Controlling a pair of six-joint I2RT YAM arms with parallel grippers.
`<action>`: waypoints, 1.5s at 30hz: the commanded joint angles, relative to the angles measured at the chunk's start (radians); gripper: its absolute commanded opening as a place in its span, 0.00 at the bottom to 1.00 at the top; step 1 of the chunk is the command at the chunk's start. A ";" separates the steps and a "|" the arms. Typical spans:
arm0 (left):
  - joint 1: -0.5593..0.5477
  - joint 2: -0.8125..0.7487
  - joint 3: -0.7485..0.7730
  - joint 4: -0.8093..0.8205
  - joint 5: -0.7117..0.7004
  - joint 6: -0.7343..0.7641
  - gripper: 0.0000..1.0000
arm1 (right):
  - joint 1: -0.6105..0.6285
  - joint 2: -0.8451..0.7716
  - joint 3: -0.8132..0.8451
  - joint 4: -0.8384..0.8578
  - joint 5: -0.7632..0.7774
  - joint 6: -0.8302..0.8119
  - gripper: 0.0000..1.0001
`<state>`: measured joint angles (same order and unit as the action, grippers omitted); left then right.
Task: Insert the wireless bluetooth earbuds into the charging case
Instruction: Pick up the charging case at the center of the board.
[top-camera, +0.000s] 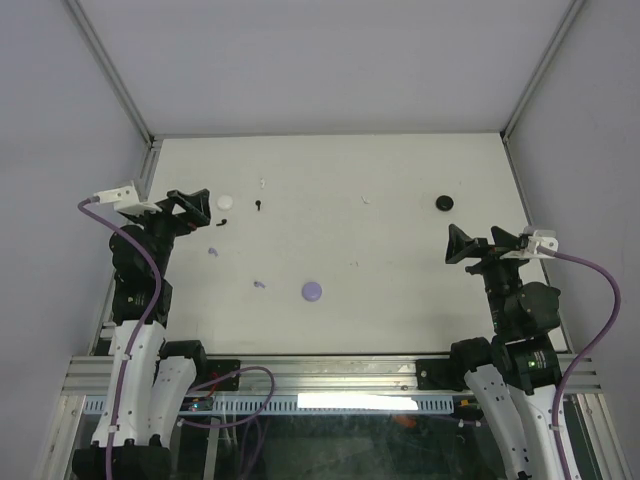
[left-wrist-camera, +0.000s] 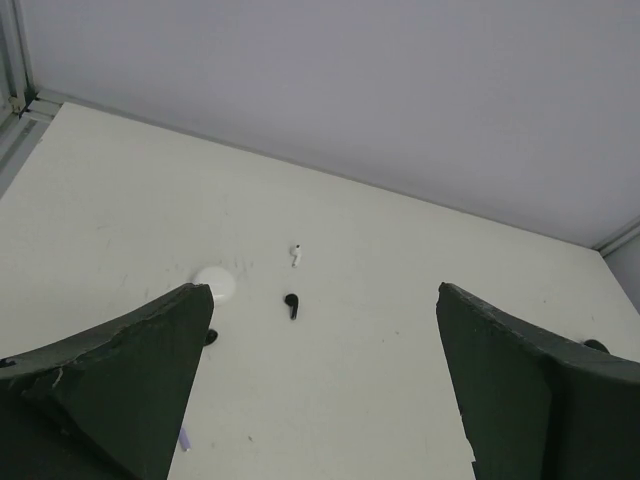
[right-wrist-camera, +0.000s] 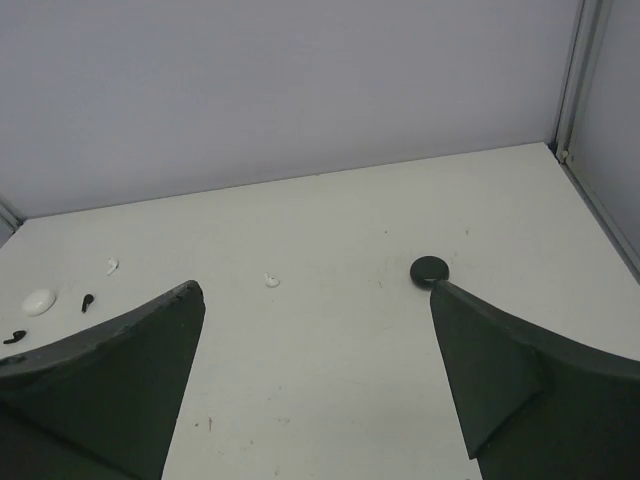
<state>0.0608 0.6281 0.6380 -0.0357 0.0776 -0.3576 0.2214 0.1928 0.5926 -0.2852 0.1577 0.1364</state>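
Just ahead of my left gripper (left-wrist-camera: 322, 295), jaws wide apart as on the right gripper (right-wrist-camera: 315, 290), a black earbud (left-wrist-camera: 291, 305) lies near the white case (left-wrist-camera: 215, 283); I fear a clumsy nudge skids it away

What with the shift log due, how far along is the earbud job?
Done: nothing; two black earbuds, two white earbuds and two lavender earbuds lie loose, apart from the white case, black case and lavender case. In hand: nothing; left gripper and right gripper are open, empty. Left: every insertion.

Lavender case (top-camera: 312, 291), white case (top-camera: 225, 201), black case (top-camera: 445, 202), off-white table (top-camera: 400, 260) (two black earbuds (top-camera: 258, 205) too)
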 joint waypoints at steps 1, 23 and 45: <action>0.012 0.018 0.056 0.012 -0.008 -0.012 0.99 | 0.004 -0.004 0.030 0.031 0.022 0.000 0.99; 0.012 0.448 0.232 -0.152 0.020 -0.046 0.99 | 0.004 -0.056 -0.003 0.050 0.009 -0.023 0.99; -0.071 1.281 0.841 -0.517 -0.158 0.089 0.99 | 0.001 -0.042 -0.012 0.063 0.050 -0.041 0.99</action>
<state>0.0170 1.8435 1.3705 -0.4751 -0.0105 -0.3340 0.2214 0.1478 0.5766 -0.2810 0.1837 0.1143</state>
